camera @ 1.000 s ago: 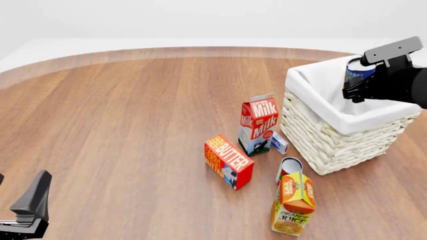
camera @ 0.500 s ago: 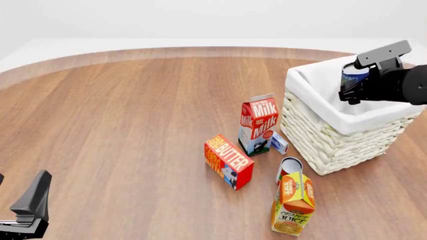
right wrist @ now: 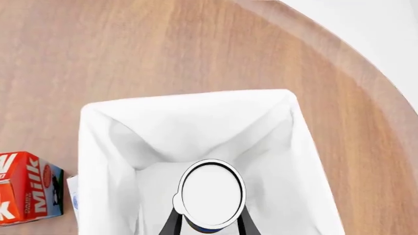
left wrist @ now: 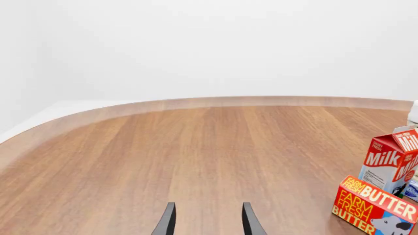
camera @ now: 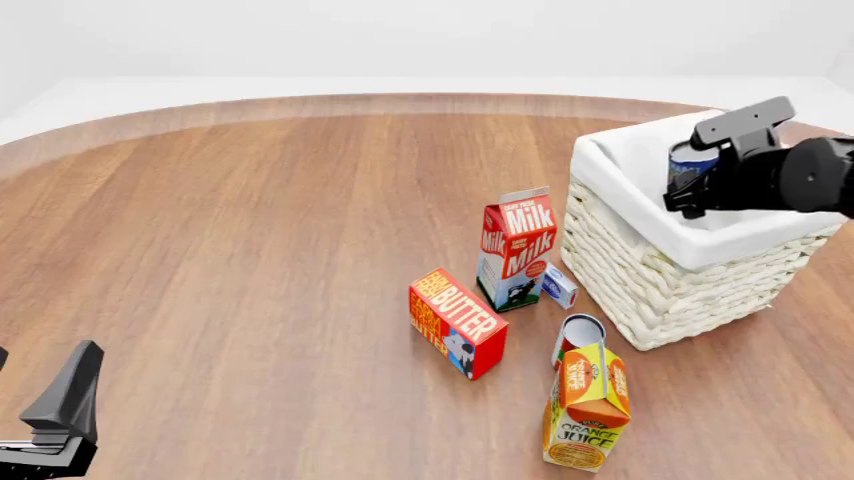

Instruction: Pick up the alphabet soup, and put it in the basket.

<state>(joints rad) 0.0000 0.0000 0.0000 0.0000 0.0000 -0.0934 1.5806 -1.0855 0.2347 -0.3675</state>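
Observation:
My right gripper (camera: 690,178) is shut on the alphabet soup (camera: 689,162), a small can with a blue label, and holds it upright above the opening of the basket (camera: 641,270). The right wrist view looks straight down on the can's silvery top (right wrist: 211,192). A dark finger sits on each side of it, and the basket's white lining (right wrist: 91,147) spreads out below. My left gripper (left wrist: 207,226) is open with nothing between its fingers. It rests low at the near left corner of the table (camera: 60,415), far from the basket.
To the left of the basket stand a milk carton (camera: 515,248) and a small blue-and-white box (camera: 558,286). A butter box (camera: 457,322), a red-and-white can (camera: 578,335) and an orange juice carton (camera: 587,405) sit nearer the front.
My right gripper has carried the can leftward and downward, further over the basket's opening. The left arm has not moved.

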